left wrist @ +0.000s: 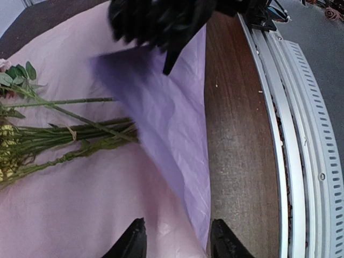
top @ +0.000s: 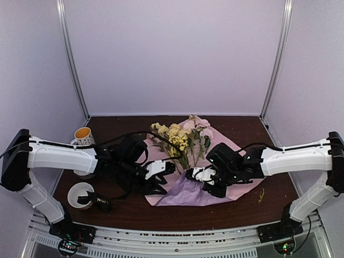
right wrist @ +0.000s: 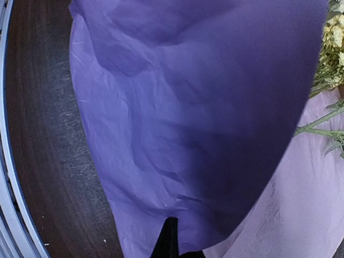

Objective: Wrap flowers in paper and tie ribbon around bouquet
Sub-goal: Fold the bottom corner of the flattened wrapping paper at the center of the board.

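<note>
Brown table (top: 248, 207) under paper (top: 185, 195) (cup (top: 83, 135) alongside)

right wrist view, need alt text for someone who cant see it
A lifted fold of thin crinkled lilac-purple paper fills the frame, pinched by the shut black right gripper at the bottom. Pale yellow flowers with green stems lie at the right edge; dark brown wooden table shows at left.

White-shelled left arm (top: 59, 156) and right arm (top: 298, 157), black joints (top: 129, 153), black fingers (left wrist: 133, 244), thin black cables (top: 258, 143), 2 black bases (top: 277, 232)
</note>
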`<state>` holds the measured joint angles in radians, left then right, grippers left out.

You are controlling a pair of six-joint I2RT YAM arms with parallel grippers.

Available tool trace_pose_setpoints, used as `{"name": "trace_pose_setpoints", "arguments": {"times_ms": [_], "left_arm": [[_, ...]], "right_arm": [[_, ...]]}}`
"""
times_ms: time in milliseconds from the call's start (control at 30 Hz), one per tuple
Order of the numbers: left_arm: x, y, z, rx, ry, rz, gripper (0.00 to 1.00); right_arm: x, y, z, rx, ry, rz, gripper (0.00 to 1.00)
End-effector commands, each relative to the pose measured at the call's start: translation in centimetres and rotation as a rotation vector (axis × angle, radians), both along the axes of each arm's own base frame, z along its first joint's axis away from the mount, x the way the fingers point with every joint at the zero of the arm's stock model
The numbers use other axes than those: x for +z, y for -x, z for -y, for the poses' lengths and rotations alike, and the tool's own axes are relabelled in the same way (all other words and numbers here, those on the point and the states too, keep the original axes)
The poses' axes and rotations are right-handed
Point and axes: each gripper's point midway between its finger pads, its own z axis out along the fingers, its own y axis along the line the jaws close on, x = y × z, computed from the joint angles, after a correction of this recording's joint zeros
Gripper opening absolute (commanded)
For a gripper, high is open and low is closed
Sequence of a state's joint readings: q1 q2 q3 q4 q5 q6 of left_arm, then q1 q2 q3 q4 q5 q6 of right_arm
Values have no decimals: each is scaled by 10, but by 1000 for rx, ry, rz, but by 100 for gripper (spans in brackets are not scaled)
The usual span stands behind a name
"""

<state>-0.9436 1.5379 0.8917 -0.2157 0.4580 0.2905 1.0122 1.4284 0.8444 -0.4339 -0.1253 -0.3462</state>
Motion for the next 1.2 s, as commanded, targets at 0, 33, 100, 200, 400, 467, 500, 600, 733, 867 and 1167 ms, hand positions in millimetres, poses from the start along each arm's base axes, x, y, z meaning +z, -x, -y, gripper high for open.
{"name": "trace_pose_setpoints", "arguments": {"times_ms": [0,33,100,200,400,467,500,600,733,867,1167], "left_arm": [[22,-3,20,-3,102,5,42],[18,0,21,-10,95,-4,42],[11,2,23,-9,82,-14,43],[2,-4,24,33,59,-26,48],[-25,-18,30,80,-72,-64,50],[-34,-23,27,103,-120,-57,48],[-39,-23,24,104,-139,-52,46],[-53,-20,17,100,-195,-69,43],[-68,-13,13,87,-280,-124,42],[-86,-9,4,78,-374,-138,41],[-101,-3,-4,86,-443,-143,40]], "right_arm": [[-16,-4,8,-70,70,-138,0],[-17,-5,6,-79,57,-162,0],[-17,-10,4,-119,37,-191,0],[-15,-18,4,-179,23,-225,0],[-23,-23,6,-278,36,-328,0],[-25,-24,6,-300,35,-354,0],[-26,-25,6,-314,28,-366,0],[-34,-29,9,-375,16,-410,0],[-43,-36,11,-469,4,-452,0],[-49,-45,15,-566,-21,-457,8],[0,-65,41,-724,-103,-296,19]]}}
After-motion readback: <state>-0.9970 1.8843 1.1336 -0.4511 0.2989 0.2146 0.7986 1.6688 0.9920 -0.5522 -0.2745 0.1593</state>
